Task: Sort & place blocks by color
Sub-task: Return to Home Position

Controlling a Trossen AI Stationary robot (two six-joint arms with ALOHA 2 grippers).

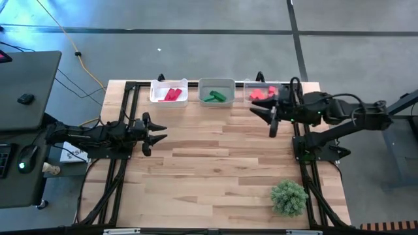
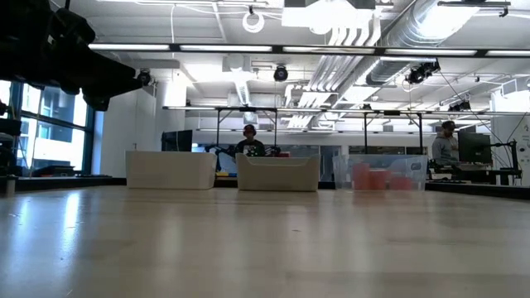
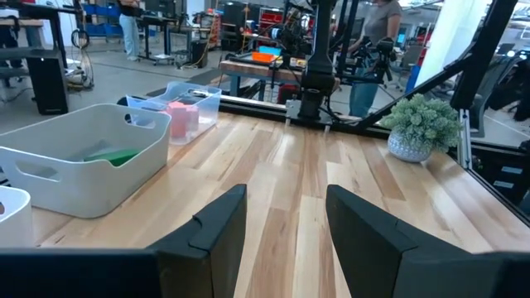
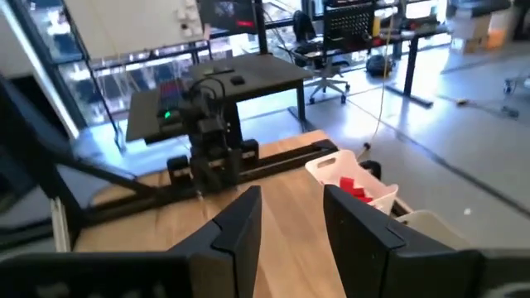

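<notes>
**A:** Take the grey bin (image 1: 216, 81) as our mark. What lies nearest us?

**B:** The bushy green plant (image 1: 289, 198). It stands well apart from the grey bin, at the near edge of the worktop (image 1: 215, 170) on the right arm's side. Nothing touches it.

**A:** And the arms?

**B:** Farther in, the left hand (image 3: 286, 194) hangs over the worktop's left rim. It is well to the left of the grey bin and nearer to us than the bin. Its two fingers stand apart with a plain gap, and nothing sits between them.

**A:** The other one?

**B:** The right hand (image 4: 291, 190) is raised off the wood, a little to the right of the grey bin. It is at the near side of the clear bin (image 1: 248, 85). Its fingers are parted too, and they hold nothing.

**A:** Where are the blocks?

**B:** In the row of bins at the far edge.
- The green blocks (image 1: 214, 97) lie inside the grey bin itself.
- The red blocks (image 1: 172, 94) lie in the white bin (image 1: 154, 91), just left of the grey bin.
- The coral blocks (image 1: 262, 93) lie in the clear bin, just right of the grey bin.

**A:** Anything beyond?

**B:** Past the grey bin, out in the room, a person (image 2: 249, 142) is at a desk.
</notes>
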